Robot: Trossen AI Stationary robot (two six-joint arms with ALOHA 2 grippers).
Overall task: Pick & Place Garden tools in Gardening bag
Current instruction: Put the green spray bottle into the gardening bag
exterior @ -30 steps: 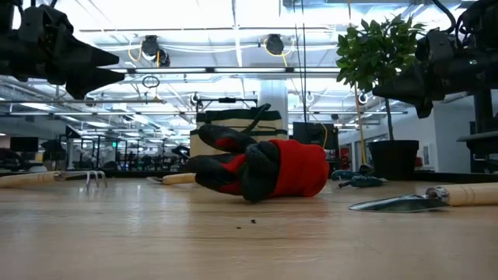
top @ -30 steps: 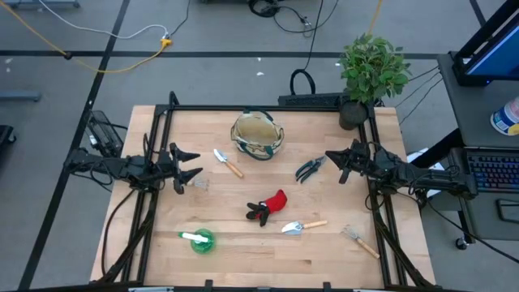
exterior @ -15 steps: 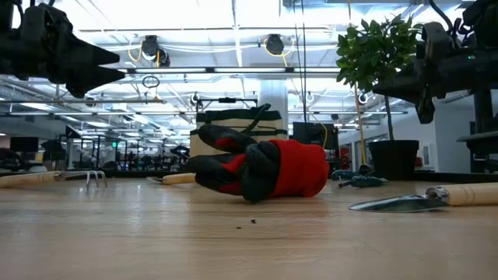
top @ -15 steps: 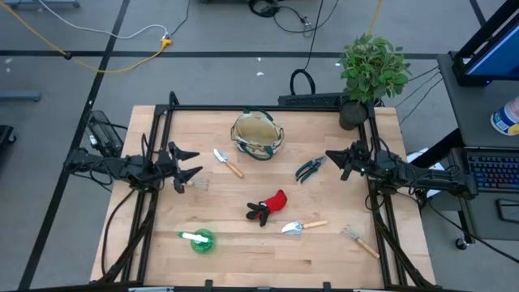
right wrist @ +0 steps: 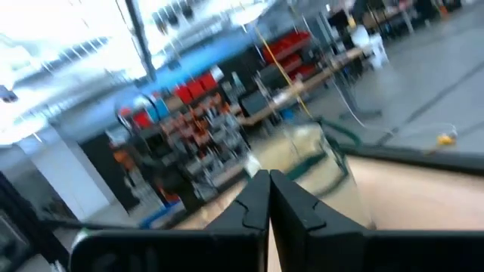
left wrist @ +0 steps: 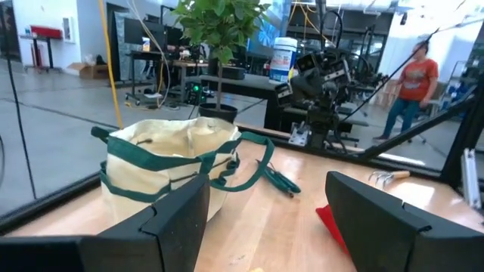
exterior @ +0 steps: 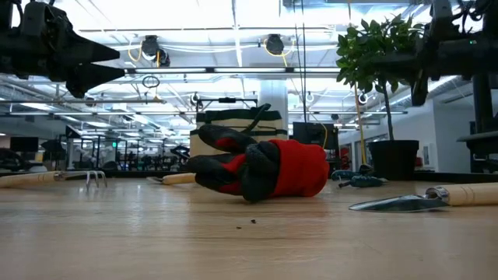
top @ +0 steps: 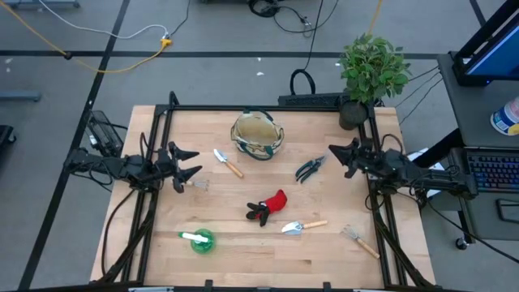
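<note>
The beige gardening bag (top: 258,135) with green trim stands at the table's far middle, also seen as the bag (left wrist: 166,170) in the left wrist view. On the table lie a wooden-handled trowel (top: 228,162), dark shears (top: 308,169), a red-black glove (top: 268,207), a second trowel (top: 302,227), a rake (top: 359,241), a small rake (top: 197,185) and a green-white round item (top: 199,240). My left gripper (top: 188,164) hovers open at the left edge, above the table. My right gripper (top: 332,151) hovers shut at the right edge, its fingers (right wrist: 268,204) together.
A potted plant (top: 371,69) stands at the far right corner. Black frame rails (top: 268,108) run along the table's far edge and down both sides. A desk with a keyboard (top: 495,174) is right of the table. A person (left wrist: 412,83) walks in the room beyond.
My right gripper has tipped its fingers upward and rolled at the wrist, staying shut above the table's right edge. None of the tools or the bag has moved.
</note>
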